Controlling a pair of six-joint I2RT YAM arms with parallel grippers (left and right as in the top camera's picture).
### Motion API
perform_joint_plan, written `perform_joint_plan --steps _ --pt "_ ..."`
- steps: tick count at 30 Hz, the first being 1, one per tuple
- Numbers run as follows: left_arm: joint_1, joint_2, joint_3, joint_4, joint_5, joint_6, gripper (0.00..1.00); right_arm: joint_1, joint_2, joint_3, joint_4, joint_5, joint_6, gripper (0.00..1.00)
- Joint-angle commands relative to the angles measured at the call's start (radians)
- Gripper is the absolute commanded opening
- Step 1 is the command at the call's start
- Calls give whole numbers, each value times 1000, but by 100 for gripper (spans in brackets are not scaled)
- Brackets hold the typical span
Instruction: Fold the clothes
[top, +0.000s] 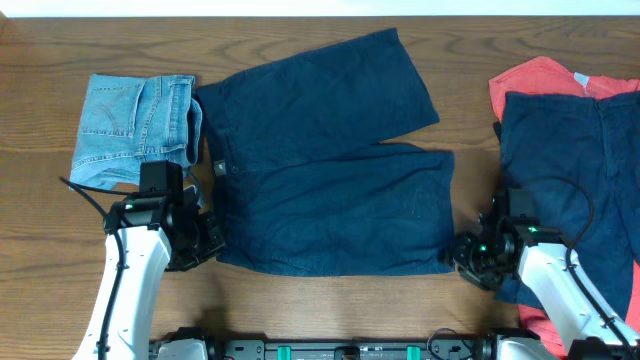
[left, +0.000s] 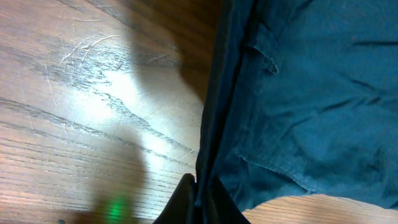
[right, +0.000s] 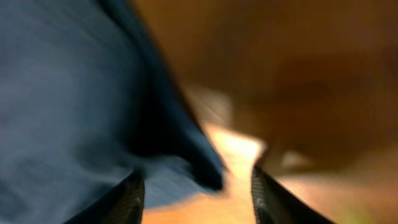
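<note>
Your dark navy cotton shorts (top: 330, 180) lie spread flat between both arms, long axis running from waistband at left to hems at right, with your left gripper (top: 203, 243) apparently pinched onto their near waistband corner and your right gripper (top: 463, 258) spread open around their near hem corner, holding nothing.

Left gripper (left: 199, 200) fingers pinched together, right gripper (right: 196, 190) fingers apart

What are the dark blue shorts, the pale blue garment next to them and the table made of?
The dark blue shorts look like matte woven cotton: soft creases, stitched seams. The pale blue garment seems to be faded denim, with pocket stitching visible. The table looks like wood or wood-look laminate: grain lines, slight sheen.
</note>
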Motion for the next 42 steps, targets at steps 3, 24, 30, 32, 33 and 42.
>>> perform_joint_plan --steps 3,24,30,32,33,42 --pt "2 -9 18 5 -9 9 6 -2 34 -58 55 -53 7 38" --pt "2 -9 18 5 -10 28 6 -30 21 102 -162 110 -40 1" --pt "2 -9 18 10 -13 28 6 -32 10 203 -166 13 -181 25" --pt "2 -9 18 13 -13 28 6 -32 11 202 -182 -6 -190 52" --pt "2 -9 18 13 -13 28 6 -32 14 200 -193 -6 -190 52" --pt "2 -9 18 21 -13 28 7 -32 15 64 -241 -4 4 54"
